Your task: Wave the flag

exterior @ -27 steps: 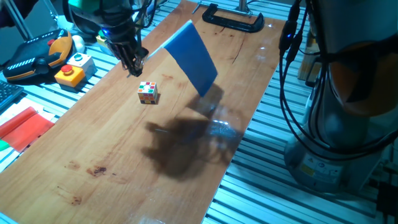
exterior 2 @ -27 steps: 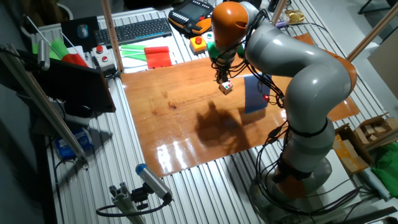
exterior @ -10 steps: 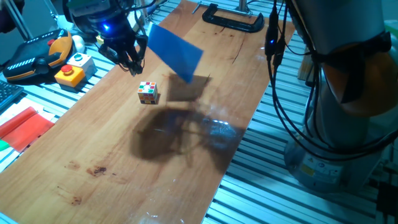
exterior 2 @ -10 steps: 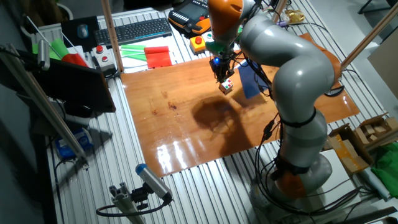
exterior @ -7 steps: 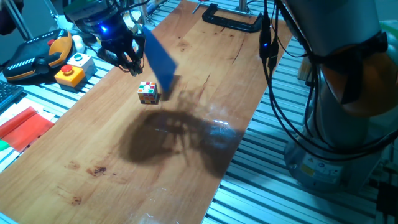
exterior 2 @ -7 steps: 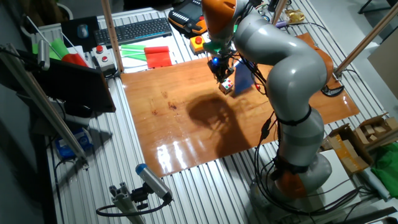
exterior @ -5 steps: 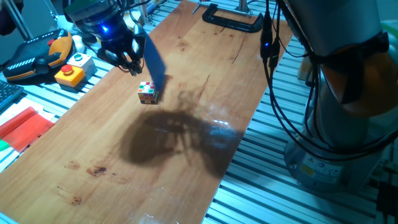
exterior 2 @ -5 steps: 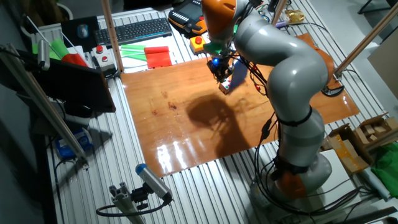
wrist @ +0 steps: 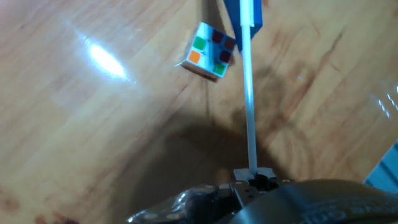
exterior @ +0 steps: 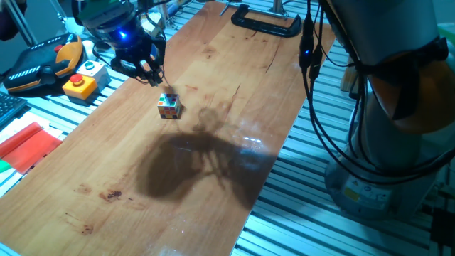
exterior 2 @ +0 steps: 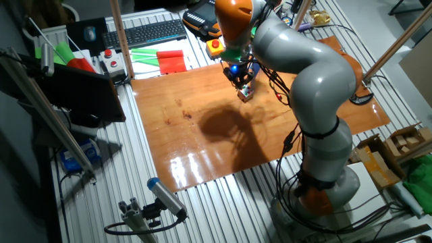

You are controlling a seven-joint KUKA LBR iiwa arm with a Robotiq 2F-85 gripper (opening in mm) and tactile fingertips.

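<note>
Flag held in the tool above the wooden surface, beside the puzzle cube.

The tool (wrist: 254, 178) is pinched on the lower end of the flag (wrist: 247, 93). In the hand view the white stick runs straight away from the fingers, its long axis in line with them; the blue cloth shows only as a narrow strip at the far end. The cube (wrist: 209, 50) rests on the surface (exterior: 213, 85), just beside the stick. In both fixed views the flag cannot be made out.
</note>
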